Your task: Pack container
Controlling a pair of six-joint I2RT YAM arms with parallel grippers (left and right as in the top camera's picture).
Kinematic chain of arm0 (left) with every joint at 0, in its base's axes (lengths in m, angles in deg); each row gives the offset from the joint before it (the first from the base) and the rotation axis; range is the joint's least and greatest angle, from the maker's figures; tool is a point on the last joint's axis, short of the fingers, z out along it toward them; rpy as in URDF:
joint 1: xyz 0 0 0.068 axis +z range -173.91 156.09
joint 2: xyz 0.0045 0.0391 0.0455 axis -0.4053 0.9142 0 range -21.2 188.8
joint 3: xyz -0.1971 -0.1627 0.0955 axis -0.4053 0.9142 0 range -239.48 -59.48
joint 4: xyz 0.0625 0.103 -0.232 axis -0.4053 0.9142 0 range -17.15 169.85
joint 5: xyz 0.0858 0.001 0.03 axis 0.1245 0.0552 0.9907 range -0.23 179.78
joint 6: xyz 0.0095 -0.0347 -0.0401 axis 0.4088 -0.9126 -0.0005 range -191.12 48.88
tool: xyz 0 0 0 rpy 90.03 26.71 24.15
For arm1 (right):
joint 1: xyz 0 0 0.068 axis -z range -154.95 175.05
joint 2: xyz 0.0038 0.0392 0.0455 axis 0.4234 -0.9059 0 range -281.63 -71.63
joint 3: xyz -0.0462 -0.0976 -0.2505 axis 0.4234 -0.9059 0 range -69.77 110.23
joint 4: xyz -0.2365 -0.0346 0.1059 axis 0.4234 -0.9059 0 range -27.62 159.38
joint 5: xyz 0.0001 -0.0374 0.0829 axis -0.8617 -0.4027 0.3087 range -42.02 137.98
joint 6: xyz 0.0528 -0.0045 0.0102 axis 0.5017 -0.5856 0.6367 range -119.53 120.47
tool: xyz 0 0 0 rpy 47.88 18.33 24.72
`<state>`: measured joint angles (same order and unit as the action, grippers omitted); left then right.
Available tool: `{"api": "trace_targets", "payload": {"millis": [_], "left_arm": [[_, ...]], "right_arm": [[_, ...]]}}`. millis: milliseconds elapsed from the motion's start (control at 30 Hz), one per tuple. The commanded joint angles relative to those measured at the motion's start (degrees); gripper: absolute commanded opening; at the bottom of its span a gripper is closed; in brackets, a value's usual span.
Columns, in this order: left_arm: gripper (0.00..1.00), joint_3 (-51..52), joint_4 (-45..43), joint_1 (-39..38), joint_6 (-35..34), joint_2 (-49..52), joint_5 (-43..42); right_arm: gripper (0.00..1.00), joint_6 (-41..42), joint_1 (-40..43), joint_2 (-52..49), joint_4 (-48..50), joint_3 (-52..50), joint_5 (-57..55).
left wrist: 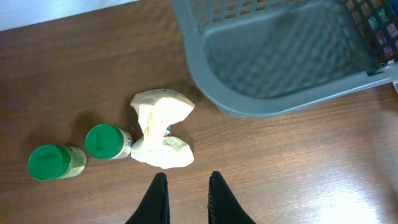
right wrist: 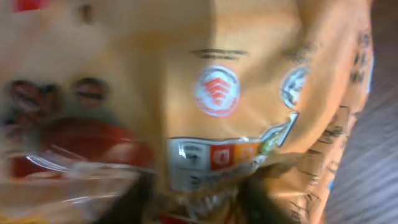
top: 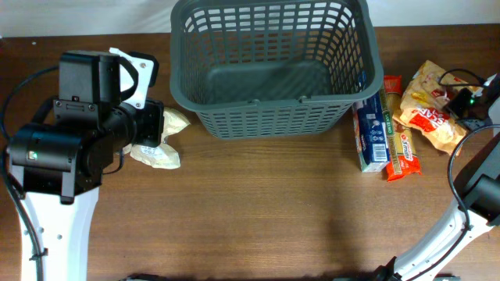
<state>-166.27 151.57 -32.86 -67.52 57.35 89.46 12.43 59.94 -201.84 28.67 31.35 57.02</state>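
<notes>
The container, a large dark grey slotted basket (top: 273, 109), stands at the table's back centre with nothing in it; its corner shows in the left wrist view (left wrist: 280, 68). My right gripper (top: 466, 103) is at the far right on an orange snack bag (top: 426, 109). In the right wrist view the bag (right wrist: 217, 93) fills the blurred frame. A crumpled fold of it lies between my right gripper's (right wrist: 202, 198) dark fingers. My left gripper (left wrist: 186, 180) hovers left of the basket, its jaws drawn close with nothing between them.
A white crumpled bag (left wrist: 160, 127) lies just ahead of the left gripper, with two green-lidded jars (left wrist: 107, 142) (left wrist: 53, 163) to its left. Right of the basket lie a blue box (top: 373, 133) and a red-orange packet (top: 402, 152).
</notes>
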Motion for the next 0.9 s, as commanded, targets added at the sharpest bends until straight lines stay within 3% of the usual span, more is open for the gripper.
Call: {"api": "trace_targets", "payload": {"millis": [0, 33, 67, 100, 167, 200, 500, 867], "left_arm": [[0.07, -0.20, 0.17, 0.22, -0.35, 0.20, -1.01], [0.07, -0.20, 0.17, 0.22, -0.35, 0.20, -1.01], [0.07, -0.20, 0.17, 0.22, -0.35, 0.20, -1.01], [0.07, -0.20, 0.15, 0.22, -0.35, 0.20, -1.01], [0.07, -0.20, 0.15, 0.22, -0.35, 0.20, -1.01], [0.07, -0.20, 0.15, 0.22, -0.35, 0.20, -1.01], [0.07, -0.20, 0.17, 0.22, -0.35, 0.20, -1.01], [0.07, -0.20, 0.15, 0.22, -0.35, 0.20, -1.01]], "right_arm": [[0.83, -0.48, 0.00, -7.15, -2.23, -4.20, -4.76], [0.83, -0.48, 0.02, -7.15, -2.40, -4.20, -4.79], [0.75, -0.48, 0.02, -7.15, -2.45, -4.20, -4.79], [0.61, -0.48, 0.00, -7.15, -2.43, -4.22, -4.79], [0.17, -0.48, 0.00, -7.17, -2.43, -4.22, -4.79], [0.04, -0.48, 0.00, -7.17, -2.43, -4.22, -4.76], [0.04, -0.50, 0.02, -7.17, -2.71, -4.22, -3.58], [0.04, -0.50, 0.81, -2.08, -3.26, -0.96, 5.62]]}}
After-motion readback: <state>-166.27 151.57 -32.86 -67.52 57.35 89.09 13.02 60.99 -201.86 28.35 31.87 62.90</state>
